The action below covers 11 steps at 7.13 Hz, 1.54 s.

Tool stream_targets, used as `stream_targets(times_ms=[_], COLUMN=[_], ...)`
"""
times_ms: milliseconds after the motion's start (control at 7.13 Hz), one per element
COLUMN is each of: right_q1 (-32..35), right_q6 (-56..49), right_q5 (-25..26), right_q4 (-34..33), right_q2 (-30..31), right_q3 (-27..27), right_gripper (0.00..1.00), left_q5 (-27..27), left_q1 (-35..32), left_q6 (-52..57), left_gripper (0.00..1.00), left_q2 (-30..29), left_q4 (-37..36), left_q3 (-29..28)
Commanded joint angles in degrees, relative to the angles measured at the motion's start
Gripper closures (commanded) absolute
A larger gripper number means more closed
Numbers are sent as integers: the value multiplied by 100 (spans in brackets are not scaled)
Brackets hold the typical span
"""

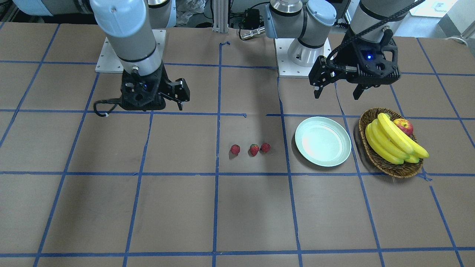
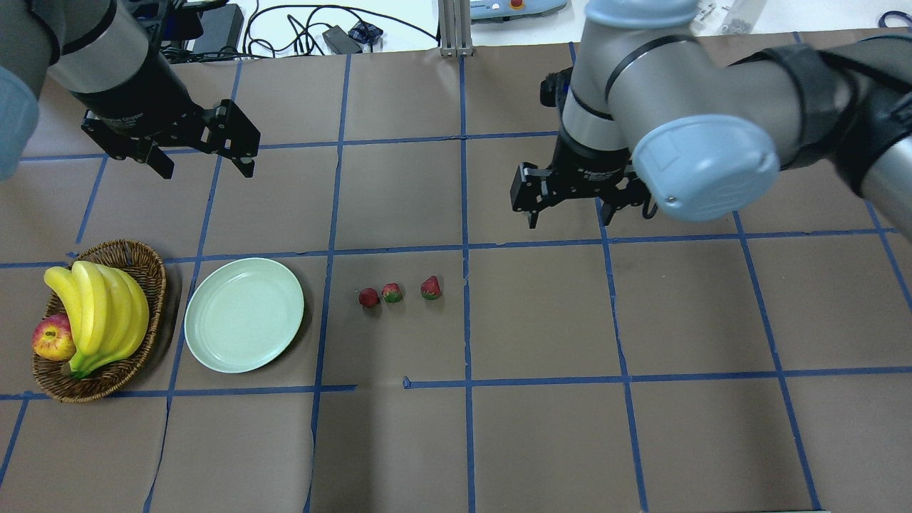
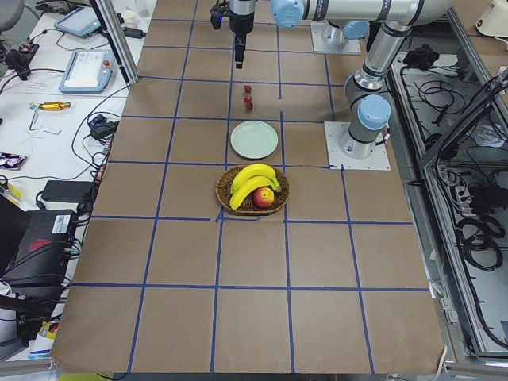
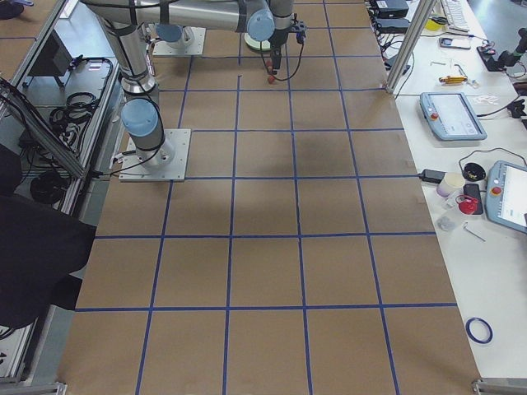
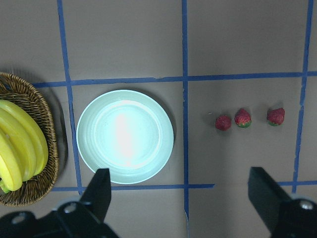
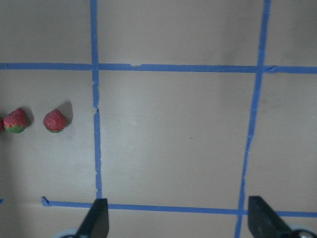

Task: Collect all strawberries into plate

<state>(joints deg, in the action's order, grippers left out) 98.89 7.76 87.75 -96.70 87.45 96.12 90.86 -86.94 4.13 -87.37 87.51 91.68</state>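
Brown-papered table [image 2: 541,442], gridded in blue tape. Found in one square, in a short row on the bare paper: three small red strawberries with green caps [image 1: 254,150]. Nearest strawberry [image 2: 368,297] and middle strawberry [image 2: 392,292] lying just beside each other; outer strawberry [image 2: 430,287] set slightly apart, close to a tape line.

Noted in the adjoining square, toward the robot's left: round, shallow, pale mint-green glossy plate [image 2: 214,353], near the row but not touching it, all three berries outside it.

Just beyond the plate: brown woven wicker basket [image 2: 153,267], holding a bunch of yellow bananas [image 2: 100,306] and a red-yellow apple [image 2: 53,337].

Black two-finger left gripper [image 2: 206,171]: raised above the table on the base side of plate and basket, fingers spread wide, gripping nothing.

Black two-finger right gripper [image 2: 570,217]: raised well apart from the row, to the robot's right and base side, fingers likewise spread, gripping nothing.
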Motion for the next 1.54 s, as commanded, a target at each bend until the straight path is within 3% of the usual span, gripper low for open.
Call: stream_targets(times_ms=[0,140,701,1403], right_q1=[-570,-599,-713,-713], right_q6=[-779,-932,-663,-688], right_q5=[164,190,86,182], right_q4=[1590,1784,-281,141], right_q2=[211,237,142,141], right_q3=[-1010,-1217,-1193,-973], right_gripper=[0,0,1,0], left_q5=[2,-7,2,2], left_q1=[-16,-25,-25,-25], left_q6=[-69,-87,-87,-96], left_gripper=[0,0,0,0], left_q2=[-26,-35,-17,-43], left_q4=[3,3,12,21], left_q3=[8,0,-1,8])
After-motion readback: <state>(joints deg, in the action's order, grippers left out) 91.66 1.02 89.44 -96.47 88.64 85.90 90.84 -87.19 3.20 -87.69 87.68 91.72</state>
